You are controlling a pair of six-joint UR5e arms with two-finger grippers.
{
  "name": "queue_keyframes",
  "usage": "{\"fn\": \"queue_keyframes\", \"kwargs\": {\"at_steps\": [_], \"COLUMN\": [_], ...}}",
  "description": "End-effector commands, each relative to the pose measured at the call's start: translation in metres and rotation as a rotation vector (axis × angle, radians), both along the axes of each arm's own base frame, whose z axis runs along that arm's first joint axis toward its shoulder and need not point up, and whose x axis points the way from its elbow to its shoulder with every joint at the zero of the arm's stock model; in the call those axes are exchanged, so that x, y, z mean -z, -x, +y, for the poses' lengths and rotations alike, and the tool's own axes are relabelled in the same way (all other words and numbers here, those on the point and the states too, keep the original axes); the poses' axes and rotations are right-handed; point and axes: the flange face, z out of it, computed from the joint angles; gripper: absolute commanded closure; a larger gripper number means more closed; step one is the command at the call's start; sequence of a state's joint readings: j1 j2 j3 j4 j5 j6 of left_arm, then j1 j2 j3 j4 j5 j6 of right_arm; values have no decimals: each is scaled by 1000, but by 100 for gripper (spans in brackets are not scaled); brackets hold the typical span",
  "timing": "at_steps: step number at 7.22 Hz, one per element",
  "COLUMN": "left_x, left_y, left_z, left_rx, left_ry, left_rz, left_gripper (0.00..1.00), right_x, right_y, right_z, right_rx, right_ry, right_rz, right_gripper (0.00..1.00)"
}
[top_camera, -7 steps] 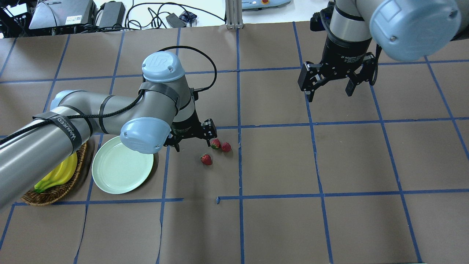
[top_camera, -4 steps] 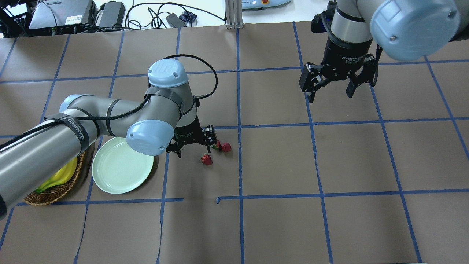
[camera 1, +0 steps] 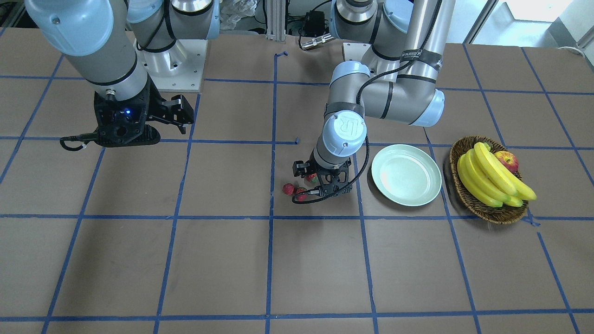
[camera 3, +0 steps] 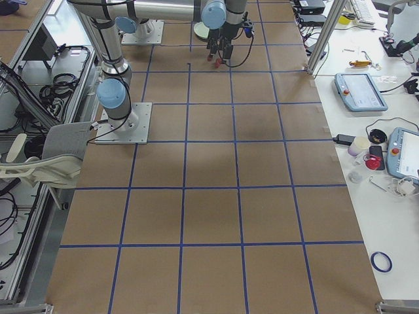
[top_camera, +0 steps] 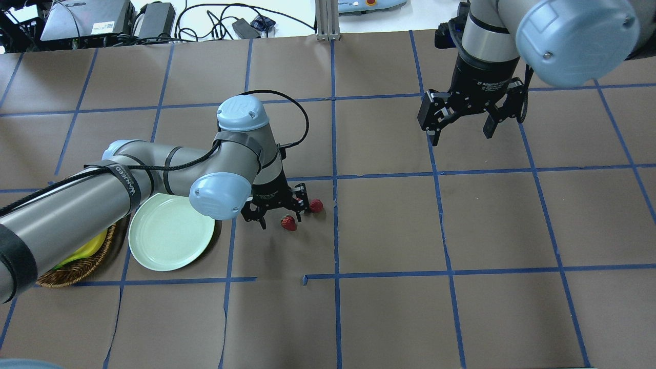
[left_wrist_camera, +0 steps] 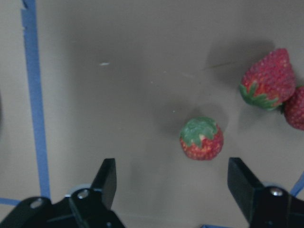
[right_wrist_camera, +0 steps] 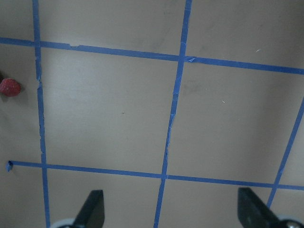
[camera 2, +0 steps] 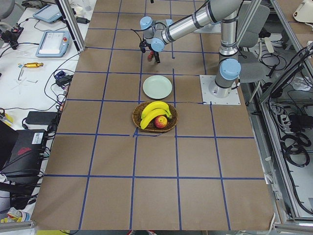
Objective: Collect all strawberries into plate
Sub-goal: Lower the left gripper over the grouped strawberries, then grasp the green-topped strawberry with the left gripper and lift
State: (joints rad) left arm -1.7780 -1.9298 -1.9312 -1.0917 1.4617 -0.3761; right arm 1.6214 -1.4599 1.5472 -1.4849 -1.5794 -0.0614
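Note:
Three red strawberries lie close together on the brown table. In the left wrist view, one with its green cap up lies just ahead of the gap between my fingers, and two more touch each other at the upper right. In the overhead view two strawberries show; the wrist hides the third. My left gripper is open and empty, low over them. The pale mint plate is empty, to the gripper's left. My right gripper is open and empty, far off at the back right.
A brown wicker basket with bananas and a red-yellow apple stands just beyond the plate. Blue tape lines grid the table. Cables and boxes lie past the far edge.
My left arm has moved down, bringing the open gripper lower over the strawberries and hiding one of them in the overhead view. The right arm has hardly moved.

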Motion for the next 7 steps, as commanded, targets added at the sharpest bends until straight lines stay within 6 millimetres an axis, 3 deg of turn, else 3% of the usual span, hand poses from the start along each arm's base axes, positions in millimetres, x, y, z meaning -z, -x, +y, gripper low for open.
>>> {"fn": "queue_keyframes", "kwargs": {"at_steps": [1,2,3,4,5,6,7], "left_x": [11,14,16,16,15,11,-5], "left_y": [1,1,1,2,2,2,2], "left_z": [-2,-3,-3,-3,-3,-6,-9], "left_rx": [3,4,2,2,5,12,14], "left_ry": [-7,-10,-13,-15,-14,-1,20], "left_rz": [6,2,1,3,8,11,6], "left_gripper": [15,24,53,90,100,100,100], "right_x": [2,2,2,2,2,3,4], "right_y": [0,0,0,0,0,-1,-2], "right_z": [0,0,0,0,0,0,1], "right_rx": [0,0,0,0,0,-3,-3], "right_ry": [-3,-3,-3,-5,-5,-6,-9], "right_rz": [-1,-1,-1,-1,-1,-1,-2], "right_gripper": [0,0,0,0,0,0,0]}}
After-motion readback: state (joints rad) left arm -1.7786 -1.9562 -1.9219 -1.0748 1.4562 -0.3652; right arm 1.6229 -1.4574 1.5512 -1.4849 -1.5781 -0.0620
